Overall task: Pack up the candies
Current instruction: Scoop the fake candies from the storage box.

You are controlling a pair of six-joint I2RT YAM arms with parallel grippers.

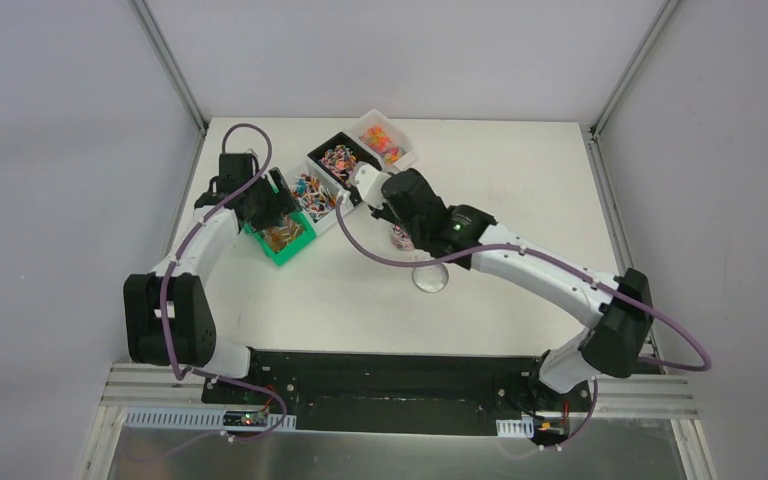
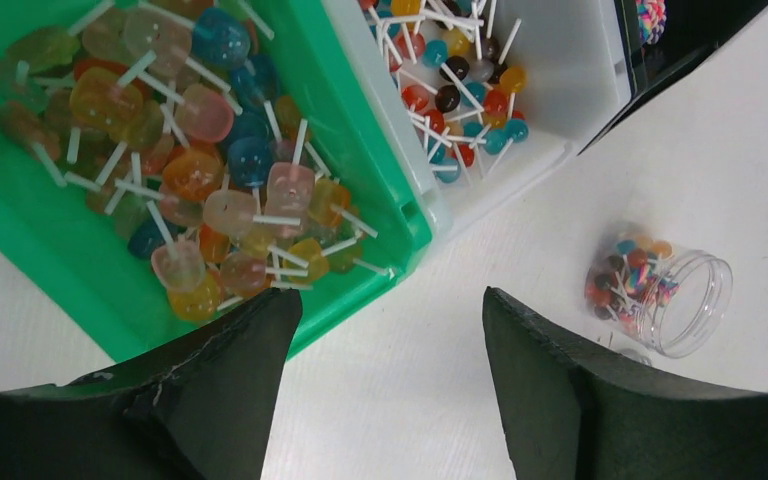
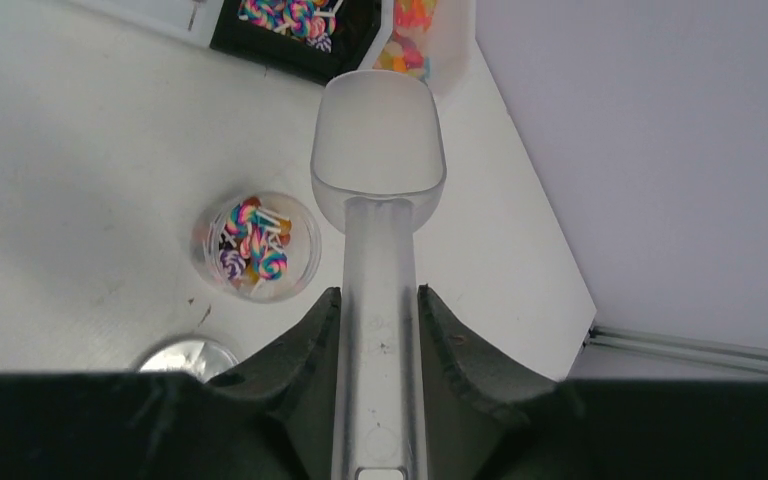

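Note:
The candies lie in several small bins: chunky lollipops (image 2: 190, 170) in a green bin (image 2: 50, 265), small round ones (image 2: 460, 70) in a white bin (image 2: 570, 60), swirl ones (image 1: 339, 157) in a black bin. More candies (image 3: 250, 240) fill part of a clear jar (image 3: 300, 255) standing open on the table. My right gripper (image 3: 380, 295) is shut on the handle of an empty translucent scoop (image 3: 378, 150), held high behind the jar. My left gripper (image 2: 392, 300) hangs open over the back part of the green bin, nothing between its fingers.
The jar's metal lid (image 1: 430, 277) lies flat on the table near the jar. A fourth bin, white with orange and pink sweets (image 1: 385, 142), stands at the back. The table's right edge (image 3: 550, 240) runs far to the right of the scoop.

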